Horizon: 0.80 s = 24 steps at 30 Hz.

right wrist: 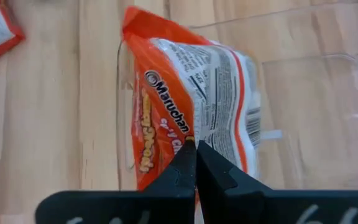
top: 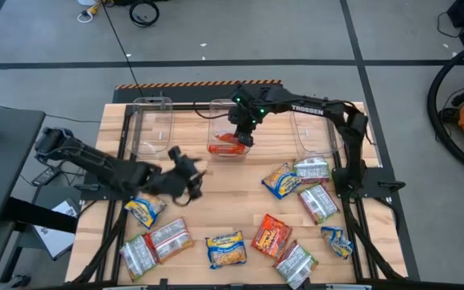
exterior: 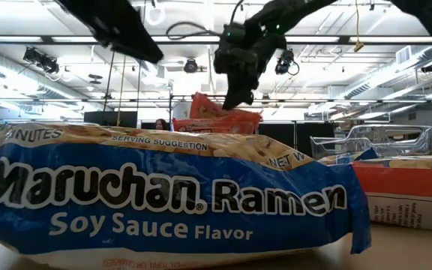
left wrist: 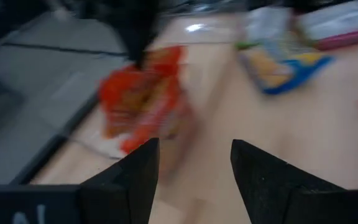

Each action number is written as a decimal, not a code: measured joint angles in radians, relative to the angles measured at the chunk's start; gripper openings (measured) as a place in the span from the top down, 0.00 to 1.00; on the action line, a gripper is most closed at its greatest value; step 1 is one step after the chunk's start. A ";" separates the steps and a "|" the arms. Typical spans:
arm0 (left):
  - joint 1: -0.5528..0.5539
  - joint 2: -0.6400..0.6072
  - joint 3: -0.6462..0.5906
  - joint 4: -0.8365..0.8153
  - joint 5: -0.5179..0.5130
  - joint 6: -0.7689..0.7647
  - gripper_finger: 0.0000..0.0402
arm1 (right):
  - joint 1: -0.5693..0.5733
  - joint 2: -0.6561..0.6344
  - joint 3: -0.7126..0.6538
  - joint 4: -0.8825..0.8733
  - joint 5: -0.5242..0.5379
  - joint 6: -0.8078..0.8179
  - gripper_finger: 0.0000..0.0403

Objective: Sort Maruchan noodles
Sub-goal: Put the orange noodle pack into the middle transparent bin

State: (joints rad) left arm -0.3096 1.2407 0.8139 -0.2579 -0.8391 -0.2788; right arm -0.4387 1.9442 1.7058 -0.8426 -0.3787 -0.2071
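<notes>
An orange-red Maruchan noodle packet (right wrist: 166,124) hangs in the middle clear bin (top: 213,121) at the table's far side, with my right gripper (right wrist: 196,149) shut on it from above. My left gripper (left wrist: 194,165) stands open and empty over the bare wood left of the middle (top: 192,177), pointing toward that packet. Several more noodle packets lie flat on the near half of the table: yellow-and-blue ones (top: 143,211) (top: 225,248), an orange-red one (top: 271,235) and silvery-white ones (top: 170,238) (top: 319,201). My right gripper pinches the orange-red packet's upper edge (right wrist: 188,134) between its two fingertips, about midway along that edge. The fingers slant down from above. The packet hangs below them, bent, with its lower part inside the middle bin; whether it touches the bin's floor I cannot tell.
Two more clear bins stand at the far edge, one at the left (top: 153,121) and one at the right (top: 312,133). A yellow-and-blue soy sauce packet (exterior: 163,202) lies close before the low camera and fills most of that view.
</notes>
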 joint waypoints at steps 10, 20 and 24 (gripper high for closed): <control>0.454 0.004 0.000 0.000 0.277 0.326 0.49 | -0.018 0.049 0.000 0.045 -0.072 -0.056 0.98; 0.605 0.104 0.000 0.181 0.663 0.642 0.49 | -0.052 0.050 0.000 0.087 -0.102 -0.047 0.98; 0.622 0.184 0.000 0.261 0.678 0.692 0.49 | -0.051 0.050 0.000 0.092 -0.134 -0.047 0.98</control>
State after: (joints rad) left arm 0.3121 1.4247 0.8135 0.0028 -0.1612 0.4132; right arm -0.4900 1.9938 1.7058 -0.7506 -0.5126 -0.2539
